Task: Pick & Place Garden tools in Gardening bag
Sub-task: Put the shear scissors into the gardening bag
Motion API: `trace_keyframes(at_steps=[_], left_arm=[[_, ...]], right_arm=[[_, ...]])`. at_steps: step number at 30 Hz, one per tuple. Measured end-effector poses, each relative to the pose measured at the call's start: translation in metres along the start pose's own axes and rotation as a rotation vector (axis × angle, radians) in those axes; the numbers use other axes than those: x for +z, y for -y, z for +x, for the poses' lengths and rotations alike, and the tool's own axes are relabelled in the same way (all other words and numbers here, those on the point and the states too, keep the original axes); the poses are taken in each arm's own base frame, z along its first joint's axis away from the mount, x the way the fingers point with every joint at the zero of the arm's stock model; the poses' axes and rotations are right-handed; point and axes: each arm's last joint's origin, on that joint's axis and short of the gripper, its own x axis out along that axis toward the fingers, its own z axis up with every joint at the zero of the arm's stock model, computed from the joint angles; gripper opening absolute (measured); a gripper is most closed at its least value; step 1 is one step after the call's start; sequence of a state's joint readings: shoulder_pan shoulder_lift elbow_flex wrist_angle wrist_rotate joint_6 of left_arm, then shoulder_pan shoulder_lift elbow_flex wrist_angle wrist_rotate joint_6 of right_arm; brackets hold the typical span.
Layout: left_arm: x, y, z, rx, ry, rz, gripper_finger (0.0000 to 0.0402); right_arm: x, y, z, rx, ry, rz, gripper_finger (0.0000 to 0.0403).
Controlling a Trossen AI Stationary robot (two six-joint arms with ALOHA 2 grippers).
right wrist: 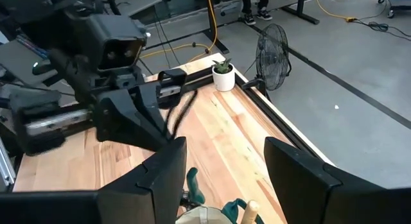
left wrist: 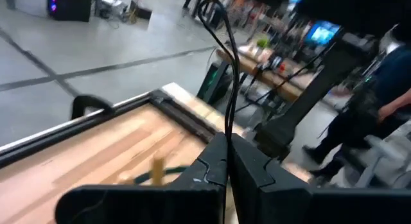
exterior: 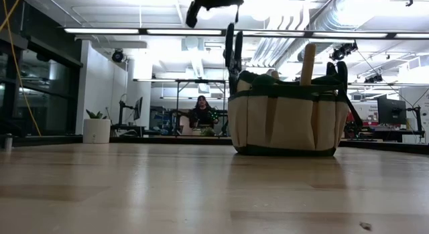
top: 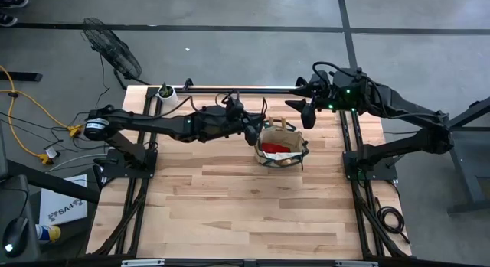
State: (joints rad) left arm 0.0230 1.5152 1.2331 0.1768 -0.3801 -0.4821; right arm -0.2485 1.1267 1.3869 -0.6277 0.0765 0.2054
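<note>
The tan gardening bag (top: 282, 148) with dark green trim stands upright on the table's far middle, and also shows in the low view (exterior: 285, 120). It holds a red glove (top: 276, 149), a wood handle (exterior: 307, 63) and green-handled shears (right wrist: 192, 184). My left gripper (top: 255, 133) is above the bag's left end, shut on a thin wiry tool (left wrist: 228, 70) that looks dark here. My right gripper (top: 302, 110) is open and empty, raised beyond the bag's far side; its fingers stand wide apart in the right wrist view (right wrist: 221, 179). My left gripper pinches the wiry tool between its two shut fingertips, at the wire's near end (left wrist: 229, 133). The fingers come from the table's left. The wire runs on past the fingertips in a long loop, lifted clear of the table and the bag.
A small white pot with a plant (top: 166, 92) stands at the table's far left corner, and a dark rail (top: 230, 89) runs along the far edge. A fan (top: 115, 49) stands on the floor beyond. A person (exterior: 201, 113) sits far off in the room. Bare wood lies in front of the bag.
</note>
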Motion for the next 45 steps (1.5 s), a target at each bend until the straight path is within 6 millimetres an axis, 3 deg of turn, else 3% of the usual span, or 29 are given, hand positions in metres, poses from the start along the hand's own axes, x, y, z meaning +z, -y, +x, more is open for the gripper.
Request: trace_keyframes(at_steps=[17,45], left_arm=[[-0.012,0.002,-0.005,0.179,-0.014,-0.045,0.0],[-0.017,0.006,-0.006,0.121,-0.054,-0.4,0.0]], right_arm=[[-0.004,0.001,0.0,-0.009,-0.041,-0.004,0.0201],[-0.006,0.001,0.0,-0.017,-0.065,-0.006,0.0201]])
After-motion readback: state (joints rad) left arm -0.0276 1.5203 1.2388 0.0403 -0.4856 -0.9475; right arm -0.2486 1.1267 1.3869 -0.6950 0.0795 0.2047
